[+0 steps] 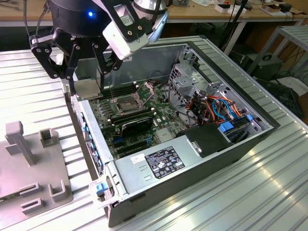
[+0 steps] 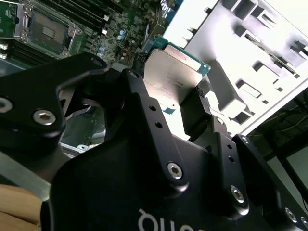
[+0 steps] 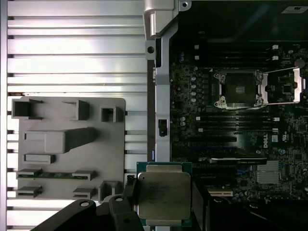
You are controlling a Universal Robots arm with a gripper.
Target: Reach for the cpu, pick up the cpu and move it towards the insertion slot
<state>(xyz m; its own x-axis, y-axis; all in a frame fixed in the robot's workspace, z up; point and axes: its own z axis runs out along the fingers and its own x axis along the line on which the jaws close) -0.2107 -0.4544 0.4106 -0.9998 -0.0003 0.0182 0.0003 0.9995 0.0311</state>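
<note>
Ribbed aluminium tabletop (image 1: 269, 192) carries one open computer case (image 1: 192, 144) and, on the exterior view's left, one grey fixture plate (image 1: 33, 168) with upright pegs and brackets. One black gripper (image 1: 86, 79) hangs over the case's left wall, its two fingers pinched on opposite edges of the single cpu (image 1: 87, 89), which is clear of the fixture plate and lifted above the case edge. In both wrist views the cpu (image 3: 163, 195) (image 2: 171, 77) shows its silvery lid ringed by a green border, held flat and face-up between the fingers (image 2: 197, 110); being square, it has no long axis to speak of. One insertion slot (image 1: 126, 104) lies on the motherboard (image 1: 144, 120), its hinged metal plate (image 3: 284, 86) swung open beside the dark socket (image 3: 239, 88). Open air separates the cpu from the slot, which sits near, just inside the wall. Long black memory slots (image 3: 226, 118) flank the socket on both sides, and a black card (image 1: 137, 126) lies on the near side of it.
</note>
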